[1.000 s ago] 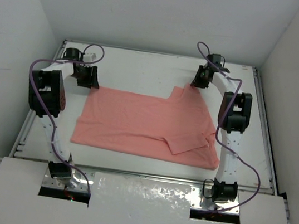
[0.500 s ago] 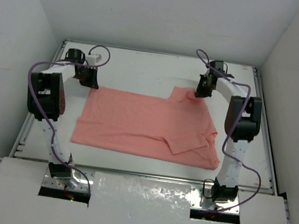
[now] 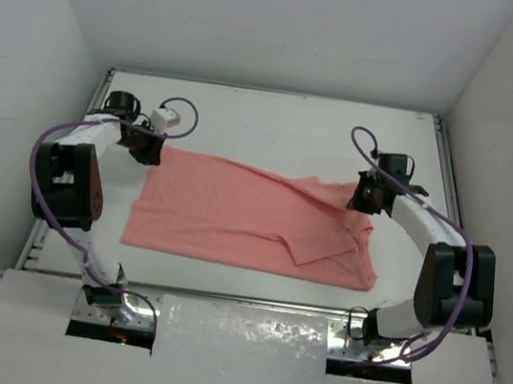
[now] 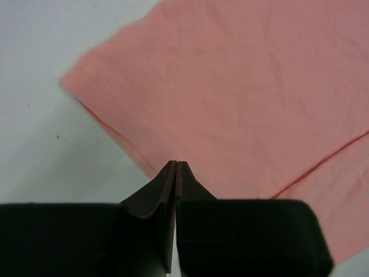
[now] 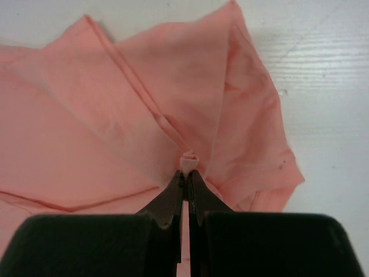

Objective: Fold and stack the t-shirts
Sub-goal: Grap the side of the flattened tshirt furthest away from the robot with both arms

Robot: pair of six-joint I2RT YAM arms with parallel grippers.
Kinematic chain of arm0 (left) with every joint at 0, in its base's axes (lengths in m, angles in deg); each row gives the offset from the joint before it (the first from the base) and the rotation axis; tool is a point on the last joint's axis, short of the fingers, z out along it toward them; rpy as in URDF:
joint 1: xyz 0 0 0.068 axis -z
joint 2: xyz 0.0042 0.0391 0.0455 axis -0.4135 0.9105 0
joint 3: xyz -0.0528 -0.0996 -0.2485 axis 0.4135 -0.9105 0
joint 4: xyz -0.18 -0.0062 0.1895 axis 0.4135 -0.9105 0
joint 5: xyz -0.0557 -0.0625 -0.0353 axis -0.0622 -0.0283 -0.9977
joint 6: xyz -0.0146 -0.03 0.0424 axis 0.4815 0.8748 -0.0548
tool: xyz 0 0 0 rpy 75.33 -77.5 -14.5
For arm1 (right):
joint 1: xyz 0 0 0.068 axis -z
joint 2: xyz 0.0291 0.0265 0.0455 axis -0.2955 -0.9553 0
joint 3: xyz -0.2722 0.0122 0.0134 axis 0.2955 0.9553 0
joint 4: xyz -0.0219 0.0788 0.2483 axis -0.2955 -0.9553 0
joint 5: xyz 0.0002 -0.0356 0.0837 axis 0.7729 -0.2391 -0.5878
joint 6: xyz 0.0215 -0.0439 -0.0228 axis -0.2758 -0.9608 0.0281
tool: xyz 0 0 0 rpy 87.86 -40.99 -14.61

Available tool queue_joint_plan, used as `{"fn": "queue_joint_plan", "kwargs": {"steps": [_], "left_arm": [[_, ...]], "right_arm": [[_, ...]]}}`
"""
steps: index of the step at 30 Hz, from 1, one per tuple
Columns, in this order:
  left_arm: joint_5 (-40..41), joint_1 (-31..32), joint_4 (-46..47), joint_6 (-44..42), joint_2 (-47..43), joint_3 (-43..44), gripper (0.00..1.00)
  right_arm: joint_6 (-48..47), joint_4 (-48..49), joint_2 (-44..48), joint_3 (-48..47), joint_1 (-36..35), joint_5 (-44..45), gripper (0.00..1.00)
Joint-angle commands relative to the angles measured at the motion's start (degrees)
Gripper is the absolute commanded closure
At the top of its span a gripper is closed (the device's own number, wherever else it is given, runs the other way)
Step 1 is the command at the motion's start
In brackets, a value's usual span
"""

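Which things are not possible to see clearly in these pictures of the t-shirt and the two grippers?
- Left wrist view: the part of the t-shirt behind the left gripper; the gripper itself covers that spot.
- Top view: the right gripper's hold, too small to judge.
- Top view: the neckline, lost in the folds.
- Right wrist view: most of the t-shirt, cut off by the left edge.
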Motion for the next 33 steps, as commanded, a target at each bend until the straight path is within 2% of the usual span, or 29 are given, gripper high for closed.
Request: {"fn": "queue_joint_plan", "kwargs": {"steps": [1,2,3,4,5,6,8,11,13,20,24,25,26,28,30,33], "left_arm": [[2.9,-1.01,8.14,5.22,1.56,1.8,0.91],[3.35,-1.01,9.41,10.14,3.41,3.73,0.81],[3.53,-0.92,10.64,19.24,6.82,8.45,0.74],[4.57,-0.92,13.43,23.42,8.16,10.41,0.65],[5.72,-0.75,14.85,29.9,9.22,12.95,0.62],[6.94,-0.66,16.09,31.97,10.62,13.68,0.58],[9.59,-0.48,17.24,33.39,11.95,15.52,0.56],[12.49,-0.22,12.24,31.64,16.07,17.1,0.55],[11.36,-0.13,9.6,30.85,16.96,16.76,0.55],[11.09,0.48,9.95,31.55,18.8,16.32,0.54],[11.01,1.28,9.77,31.37,19.69,15.62,0.59],[10.3,1.28,9.68,31.37,19.78,15.09,0.64],[9.6,1.36,9.51,31.2,19.78,14.91,0.75],[7.58,1.36,8.28,30.32,19.34,14.48,0.83],[6.52,1.36,8.36,29.27,18.73,13.77,1.0],[4.25,1.19,9.15,26.63,16.97,12.19,1.0]], "right_arm": [[-0.97,5.37,2.04,0.87,0.58,0.1,1.0],[0.33,5.73,0.82,-0.88,0.58,-2.44,1.0],[1.22,6.43,-2.15,-1.94,0.15,-3.42,1.0],[1.83,6.61,-3.66,-3.17,-0.03,-4.21,1.0],[3.15,7.05,-4.81,-5.01,-0.21,-5.44,1.0],[3.59,7.84,-6.04,-5.55,-0.21,-5.45,1.0],[4.04,8.28,-6.23,-5.9,-0.21,-5.45,1.0],[3.42,7.67,-5.79,-6.17,-0.3,-4.66,1.0],[3.16,7.14,-5.52,-6.52,-0.21,-4.31,1.0],[2.81,6.7,-5.87,-7.13,-0.21,-3.96,1.0],[2.63,6.17,-5.44,-7.31,-0.21,-3.43,1.0],[2.54,6.0,-5.35,-7.4,-0.3,-3.25,1.0],[2.46,5.48,-5.26,-7.57,-0.21,-3.25,1.0],[2.28,5.12,-5.08,-8.01,-0.21,-3.25,1.0],[2.02,4.86,-4.82,-8.28,-0.21,-3.08,1.0],[1.32,4.16,-4.21,-8.63,-0.3,-2.81,1.0]]}}
